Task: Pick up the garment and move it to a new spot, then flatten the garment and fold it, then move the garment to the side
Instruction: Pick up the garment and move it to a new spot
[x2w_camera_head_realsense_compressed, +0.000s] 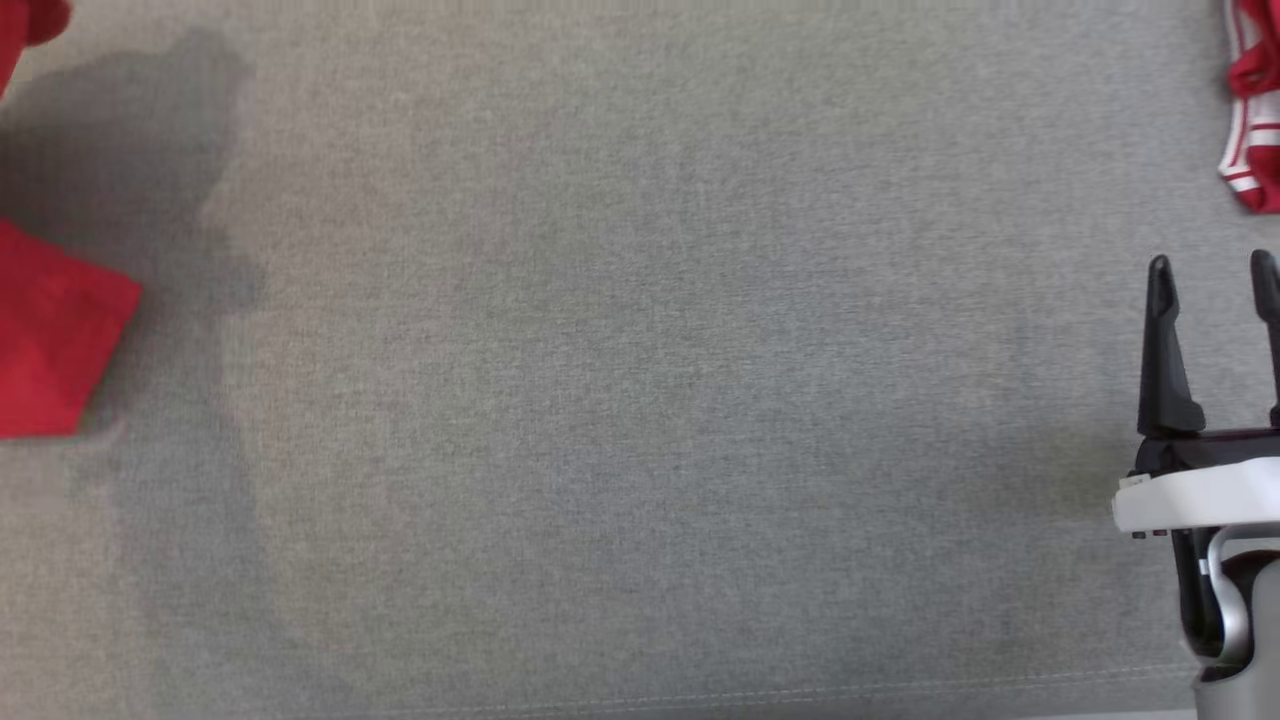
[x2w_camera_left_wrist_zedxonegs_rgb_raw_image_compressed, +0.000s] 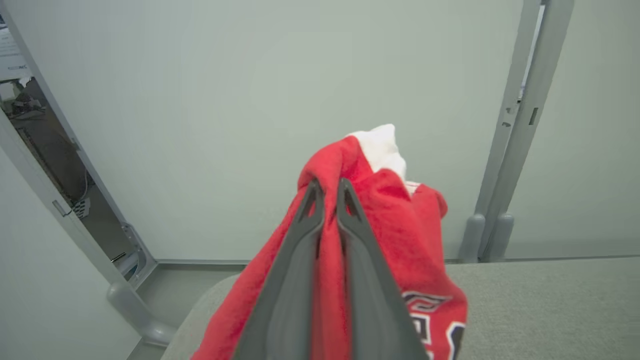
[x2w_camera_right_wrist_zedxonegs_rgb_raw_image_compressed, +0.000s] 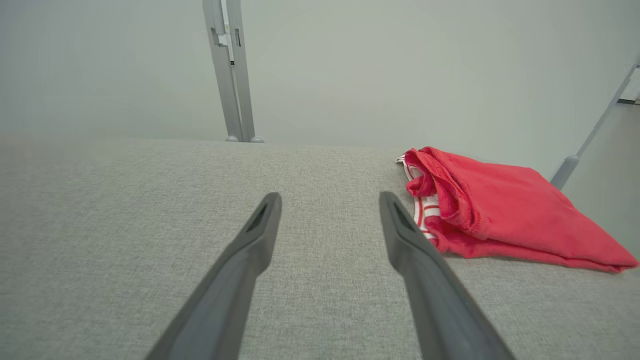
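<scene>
Left gripper (x2w_camera_left_wrist_zedxonegs_rgb_raw_image_compressed: 327, 187) is pinched tight on the red garment (x2w_camera_left_wrist_zedxonegs_rgb_raw_image_compressed: 400, 230), bunched up over the grey table (x2w_camera_left_wrist_zedxonegs_rgb_raw_image_compressed: 550, 310) corner; right gripper (x2w_camera_right_wrist_zedxonegs_rgb_raw_image_compressed: 330, 200) hovers with jaws spread wide, just beside another folded red top (x2w_camera_right_wrist_zedxonegs_rgb_raw_image_compressed: 500, 210)

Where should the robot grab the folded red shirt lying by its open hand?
The rumpled, striped edge of the folded red shirt, since it stands up in thick folds facing the right gripper. Come low from the robot's left, jaws open along the grey surface; elsewhere it lies flat.
</scene>
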